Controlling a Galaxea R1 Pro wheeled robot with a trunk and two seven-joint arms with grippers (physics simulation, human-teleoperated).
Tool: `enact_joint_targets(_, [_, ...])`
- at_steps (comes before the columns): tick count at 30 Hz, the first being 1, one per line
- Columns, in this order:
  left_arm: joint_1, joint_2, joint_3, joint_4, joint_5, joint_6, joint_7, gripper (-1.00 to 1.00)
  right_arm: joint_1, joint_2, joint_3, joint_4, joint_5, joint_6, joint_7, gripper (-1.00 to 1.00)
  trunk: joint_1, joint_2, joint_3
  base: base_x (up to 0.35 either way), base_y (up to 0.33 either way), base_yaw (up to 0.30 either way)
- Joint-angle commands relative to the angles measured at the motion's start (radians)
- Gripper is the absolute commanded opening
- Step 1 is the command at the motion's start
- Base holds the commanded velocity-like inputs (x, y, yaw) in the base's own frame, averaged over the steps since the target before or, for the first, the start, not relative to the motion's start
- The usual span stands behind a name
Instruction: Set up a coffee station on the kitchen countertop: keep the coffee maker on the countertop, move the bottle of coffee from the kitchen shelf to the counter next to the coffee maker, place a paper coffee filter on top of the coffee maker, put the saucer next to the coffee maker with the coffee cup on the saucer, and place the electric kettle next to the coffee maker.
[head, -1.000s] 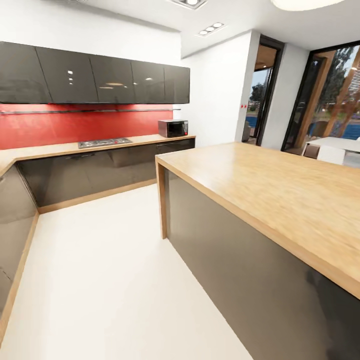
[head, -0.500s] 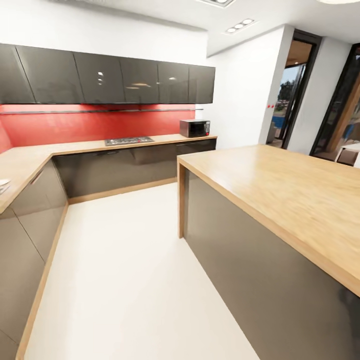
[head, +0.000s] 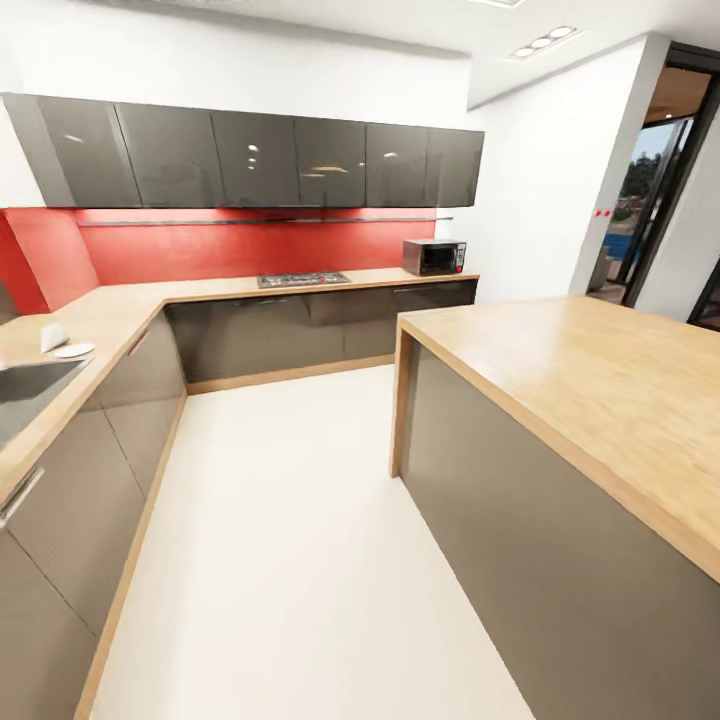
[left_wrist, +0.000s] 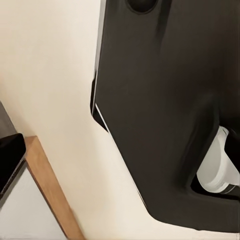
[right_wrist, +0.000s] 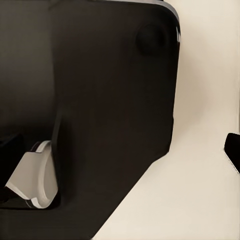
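I see kitchen countertop (head: 110, 312) at left, paper coffee filter (head: 52, 336) beside saucer (head: 74, 350), near sink (head: 25, 390); state of my 2 grippers: cannot tell

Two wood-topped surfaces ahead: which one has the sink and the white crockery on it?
The kitchen countertop along the red wall, at the head view's left. Its near end holds the steel sink, with the saucer and paper coffee filter just beyond. The wooden island doesn't.

I saw a bright, evenly lit room; recessed ceiling spotlights (head: 541, 43) at upper right glinted on glossy grey wall cabinets (head: 260, 160), edges stretched, slightly soft.
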Motion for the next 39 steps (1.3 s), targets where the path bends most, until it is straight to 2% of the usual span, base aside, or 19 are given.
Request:
enact_joint_targets(1, [0.0, 0.0, 0.006, -0.001, 0.007, 0.0, 0.0, 1.0, -0.001, 0.0, 0.0, 0.001, 0.0, -0.003, 0.0, 1.0, -0.004, 0.006, 0.002, 0.0, 0.0, 0.276])
enact_joint_targets(39, [0.0, 0.0, 0.006, -0.001, 0.007, 0.0, 0.0, 1.0, -0.001, -0.002, 0.0, 0.001, 0.0, -0.003, 0.0, 1.0, -0.149, 0.272, 0.107, 0.0, 0.0, 0.276])
